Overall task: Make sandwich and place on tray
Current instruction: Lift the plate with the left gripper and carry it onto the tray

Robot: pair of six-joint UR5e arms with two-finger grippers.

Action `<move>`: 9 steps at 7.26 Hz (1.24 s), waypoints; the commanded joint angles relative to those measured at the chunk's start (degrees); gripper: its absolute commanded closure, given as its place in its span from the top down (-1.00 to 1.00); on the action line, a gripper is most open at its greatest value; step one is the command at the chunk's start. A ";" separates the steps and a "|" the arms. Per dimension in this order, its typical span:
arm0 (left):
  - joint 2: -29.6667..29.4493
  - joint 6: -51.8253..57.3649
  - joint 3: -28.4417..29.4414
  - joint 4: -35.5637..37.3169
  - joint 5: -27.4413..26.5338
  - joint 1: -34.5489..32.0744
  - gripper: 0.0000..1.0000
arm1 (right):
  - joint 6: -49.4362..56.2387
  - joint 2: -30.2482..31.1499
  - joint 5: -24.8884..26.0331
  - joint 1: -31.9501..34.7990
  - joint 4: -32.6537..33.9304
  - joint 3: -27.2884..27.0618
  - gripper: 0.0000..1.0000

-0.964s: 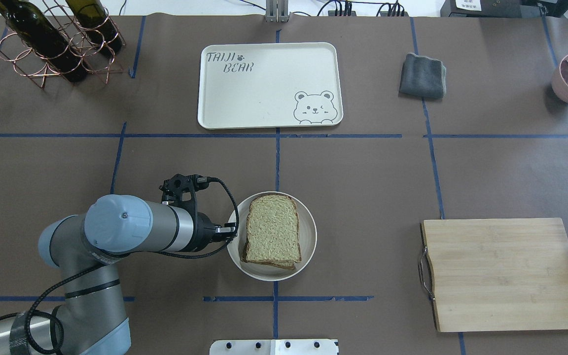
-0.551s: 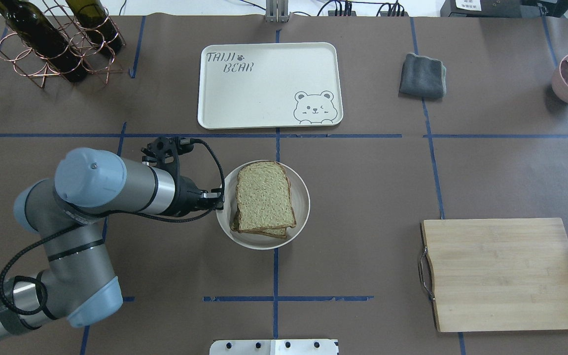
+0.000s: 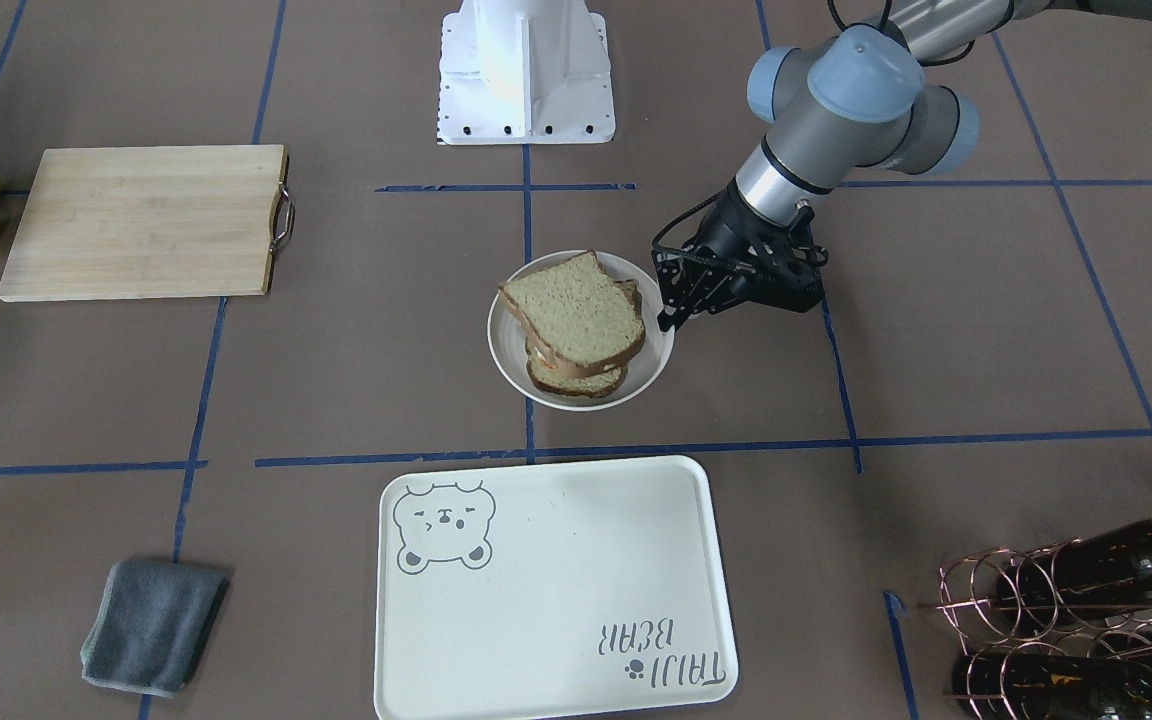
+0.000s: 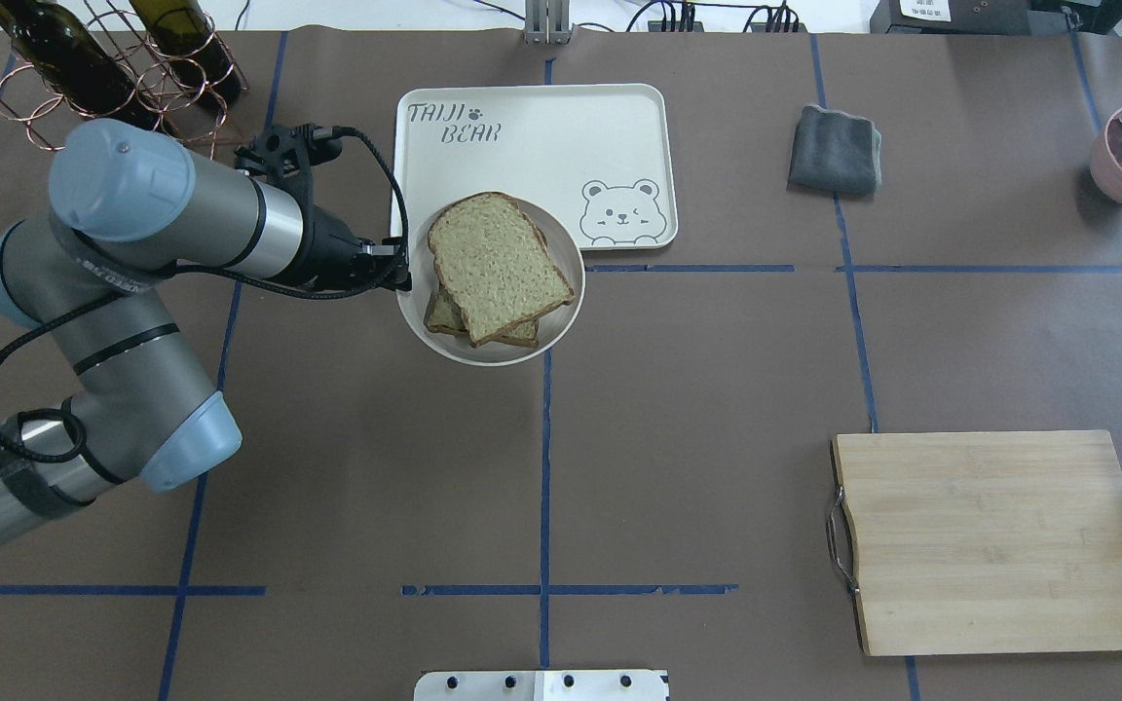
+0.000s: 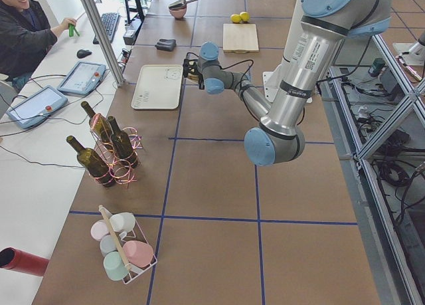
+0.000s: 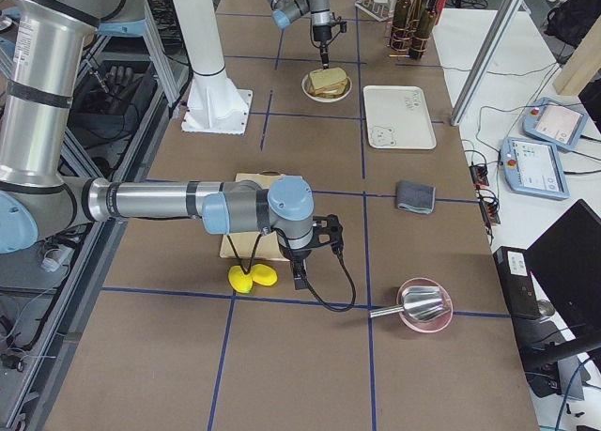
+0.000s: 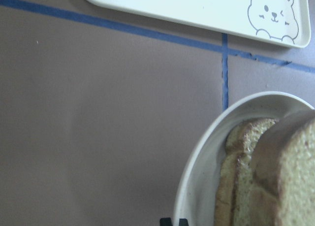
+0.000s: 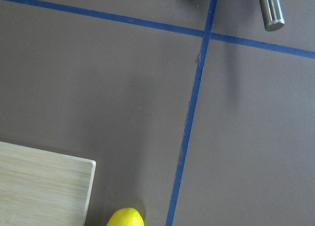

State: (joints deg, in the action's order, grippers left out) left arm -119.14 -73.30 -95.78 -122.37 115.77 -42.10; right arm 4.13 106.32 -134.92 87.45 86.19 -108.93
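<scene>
Left tool (image 4: 401,268) pinching plate (image 4: 498,356) rim (sandwich (image 4: 493,263) aboard), short of tray (image 4: 542,136) near edge; right tool (image 6: 299,283) empty, whether open or closed cannot tell

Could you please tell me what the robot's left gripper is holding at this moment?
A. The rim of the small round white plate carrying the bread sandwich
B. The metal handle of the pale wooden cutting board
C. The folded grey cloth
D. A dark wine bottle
A: the left gripper is clamped on the edge of the small round white plate, which carries the tan speckled bread sandwich.
</scene>
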 commanded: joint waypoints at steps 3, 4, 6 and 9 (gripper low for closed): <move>-17.58 7.72 25.40 -0.15 8.31 -7.28 -1.00 | 0.00 -0.06 0.01 0.00 0.03 0.04 1.00; -21.80 8.08 31.73 -0.49 9.64 -7.90 -1.00 | 0.00 -0.15 0.10 0.00 0.03 0.04 1.00; -26.13 8.09 41.85 -5.47 11.58 -8.79 -1.00 | 0.00 -0.15 0.10 0.00 0.03 0.04 1.00; -30.53 8.00 55.14 -14.62 11.59 -8.88 -1.00 | 0.00 -0.32 0.10 0.00 0.03 0.30 1.00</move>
State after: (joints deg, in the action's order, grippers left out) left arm -148.36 -65.30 -45.47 -133.40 127.31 -50.94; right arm 4.13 106.04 -134.77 87.45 86.22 -108.74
